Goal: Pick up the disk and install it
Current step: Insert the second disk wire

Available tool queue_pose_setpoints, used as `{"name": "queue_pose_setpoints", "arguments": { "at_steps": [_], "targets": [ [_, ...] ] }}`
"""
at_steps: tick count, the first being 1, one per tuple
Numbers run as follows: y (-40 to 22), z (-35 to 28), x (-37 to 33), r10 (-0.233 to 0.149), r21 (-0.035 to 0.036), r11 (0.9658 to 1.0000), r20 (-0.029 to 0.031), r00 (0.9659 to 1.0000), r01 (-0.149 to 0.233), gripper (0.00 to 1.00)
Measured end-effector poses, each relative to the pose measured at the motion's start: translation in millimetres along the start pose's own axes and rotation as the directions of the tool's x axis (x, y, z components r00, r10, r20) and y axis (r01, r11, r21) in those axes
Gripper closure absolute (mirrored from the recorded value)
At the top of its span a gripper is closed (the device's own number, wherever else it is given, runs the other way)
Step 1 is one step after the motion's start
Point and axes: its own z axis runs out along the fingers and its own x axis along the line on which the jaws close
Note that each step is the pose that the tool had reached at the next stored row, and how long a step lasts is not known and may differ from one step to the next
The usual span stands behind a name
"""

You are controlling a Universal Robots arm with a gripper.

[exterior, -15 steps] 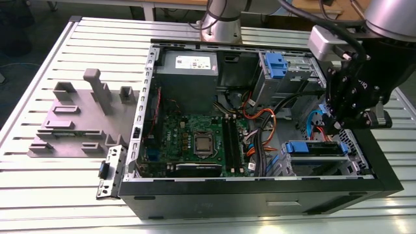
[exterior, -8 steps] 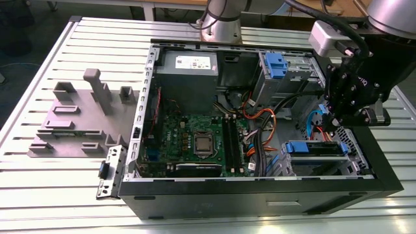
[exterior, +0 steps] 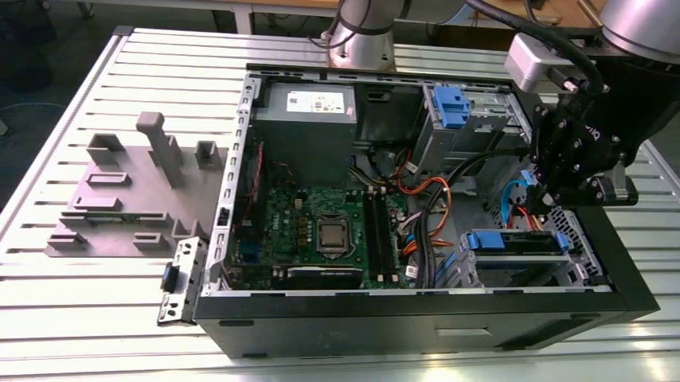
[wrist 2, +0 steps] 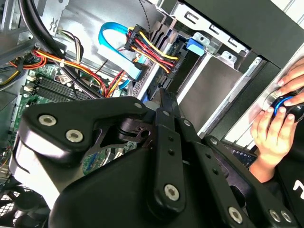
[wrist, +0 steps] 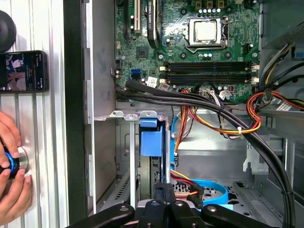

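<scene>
The gripper [exterior: 547, 208] hangs over the drive cage [exterior: 517, 256] at the case's near corner, on the exterior view's right. The disk [wrist: 153, 142] (blue rail showing) seems seated in that cage; the gripper does not grip it. Risk: the cables [wrist: 213, 111] crowding alongside could snag.
</scene>
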Motion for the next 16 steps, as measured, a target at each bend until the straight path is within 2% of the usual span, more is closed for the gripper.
{"name": "queue_pose_setpoints", "arguments": {
  "at_steps": [7,16],
  "targets": [
    [0.0,-0.1,-1.4,0.0,0.0,1.0,0.0001,1.0,0.0,0.89],
    [0.2,-1.2,-11.5,0.0,0.0,1.0,-0.0001,1.0,0.0,0.89]
  ]
}}
